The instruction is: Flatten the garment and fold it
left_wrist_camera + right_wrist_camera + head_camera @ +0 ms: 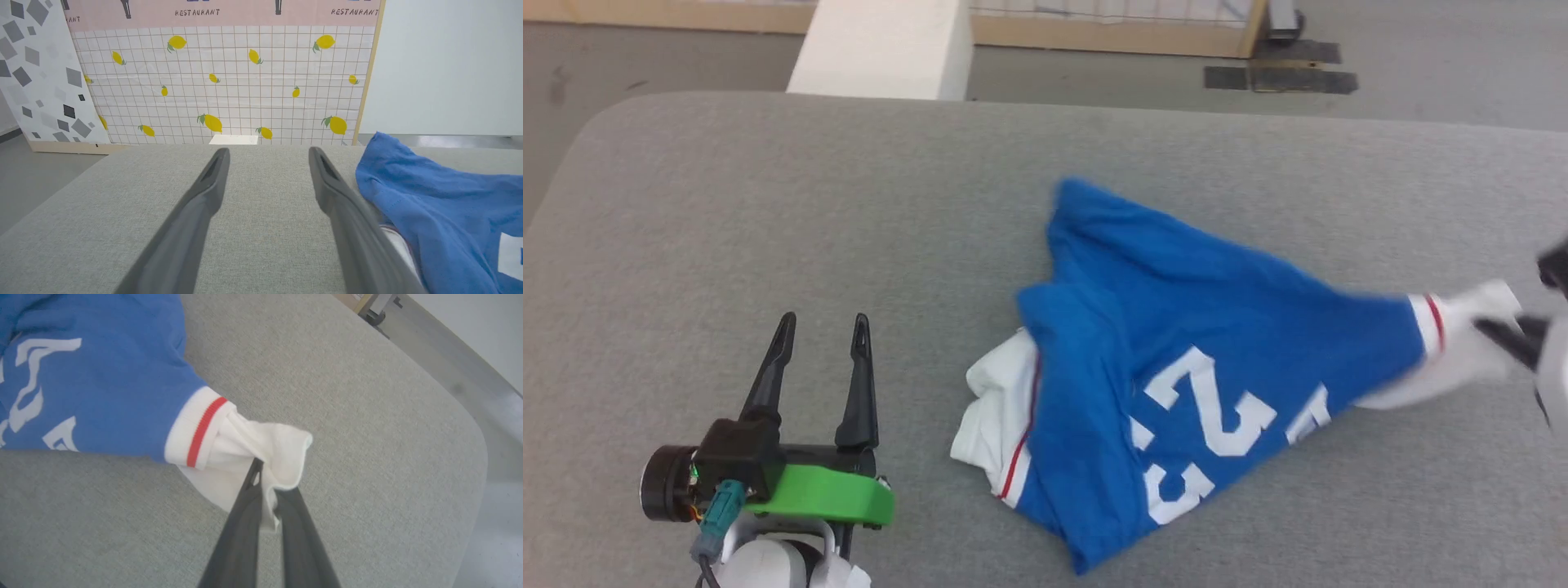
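Right wrist view, right gripper clamped on garment sleeve

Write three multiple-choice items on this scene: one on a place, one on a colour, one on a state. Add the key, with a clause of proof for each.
1. Where is the left gripper relative to the garment?
A. On top of it
B. To its left, apart from it, over the grey surface
C. Beyond its far edge

2. What colour is the stripe by the white sleeve that the right gripper holds?
A. Green
B. Red
C. Yellow

3. How do the jaws stand?
A. Both open
B. Left shut, right open
C. Left open, right shut on the sleeve

Key: B, the head view shows bare surface between them; B, the right wrist view shows a red band; C, left fingers spread on nothing, right fingers pinch white cloth.
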Robot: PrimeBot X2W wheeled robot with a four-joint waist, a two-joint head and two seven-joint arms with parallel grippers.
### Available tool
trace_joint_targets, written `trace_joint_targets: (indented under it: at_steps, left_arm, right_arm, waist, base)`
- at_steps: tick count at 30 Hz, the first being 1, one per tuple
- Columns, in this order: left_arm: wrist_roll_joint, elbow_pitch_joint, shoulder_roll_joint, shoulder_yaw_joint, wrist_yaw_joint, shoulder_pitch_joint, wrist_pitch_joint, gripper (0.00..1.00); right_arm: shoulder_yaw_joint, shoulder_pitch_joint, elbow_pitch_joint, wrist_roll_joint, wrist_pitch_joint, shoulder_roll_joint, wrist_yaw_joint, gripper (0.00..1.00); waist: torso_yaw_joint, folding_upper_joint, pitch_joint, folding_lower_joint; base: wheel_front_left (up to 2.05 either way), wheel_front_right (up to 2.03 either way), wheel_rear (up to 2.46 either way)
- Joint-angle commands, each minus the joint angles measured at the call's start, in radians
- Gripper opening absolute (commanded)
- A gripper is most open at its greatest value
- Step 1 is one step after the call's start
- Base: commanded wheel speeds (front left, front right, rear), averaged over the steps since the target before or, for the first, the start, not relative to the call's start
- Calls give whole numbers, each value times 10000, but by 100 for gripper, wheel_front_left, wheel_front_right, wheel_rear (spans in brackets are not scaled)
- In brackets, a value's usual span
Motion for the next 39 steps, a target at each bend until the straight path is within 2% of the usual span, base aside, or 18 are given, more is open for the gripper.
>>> trace_joint_targets:
  at_steps: [1,4,10,13,14,15,21,25,29,33,36,39]
  left_arm:
    - [143,-8,-41,-17,-28,29,-36,100]
    - [144,33,-41,-70,-44,-18,-36,100]
    - [140,154,-41,-270,-72,-86,-36,100]
    - [159,238,-41,-293,-79,-12,-36,100]
    - [173,275,-41,-296,-84,35,-36,100]
    - [194,307,-41,-301,-90,72,-36,100]
    - [342,328,-19,-31,-119,194,-36,100]
    - [391,283,136,125,-201,96,-36,100]
    - [403,288,428,194,-321,-182,-36,100]
    - [302,584,938,12,-486,-786,-36,100]
    - [82,1202,1426,-379,-571,-1587,-19,100]
    - [-57,1822,1975,-1089,-602,-2584,611,100]
  right_arm:
    - [-109,512,174,138,59,-15,-17,0]
    - [-389,1339,709,433,137,56,-17,0]
    - [-519,2779,2133,638,293,874,-17,0]
    - [-741,3047,2508,668,26,1206,-17,0]
    - [-888,3094,2634,630,-181,1309,-17,14]
    - [-1003,3101,2694,509,-421,1359,-17,100]
    - [-2162,3227,2742,-416,-2283,1524,-17,100]
    - [-3505,3575,2598,-1227,-3529,1708,-17,100]
    - [-5137,4133,2406,-2391,-4400,2267,-17,100]
    - [-7040,4868,1804,-3898,-4758,3352,-17,100]
    - [-8529,5580,928,-5198,-4825,4411,-17,100]
    - [-9529,6174,-109,-6320,-4623,5395,-17,100]
  waist:
    - [-257,-1,-50,0]
    - [-295,-1,-8,0]
    - [-157,-1,-27,0]
    - [-140,-1,-183,0]
    - [-140,-1,-272,0]
    - [-141,-1,-337,0]
    - [-291,-1,-785,0]
    - [-389,-1,-981,0]
    - [-489,-1,-1130,0]
    - [-552,-1,-1243,0]
    - [-553,-1,-1285,0]
    - [-617,-1,-1254,0]
  base:
    - [0,0,0]
    - [0,0,0]
    - [0,0,0]
    - [0,0,0]
    - [0,0,0]
    - [0,0,0]
    - [0,0,0]
    - [0,0,0]
    - [0,0,0]
    - [0,0,0]
    - [0,0,0]
    - [0,0,0]
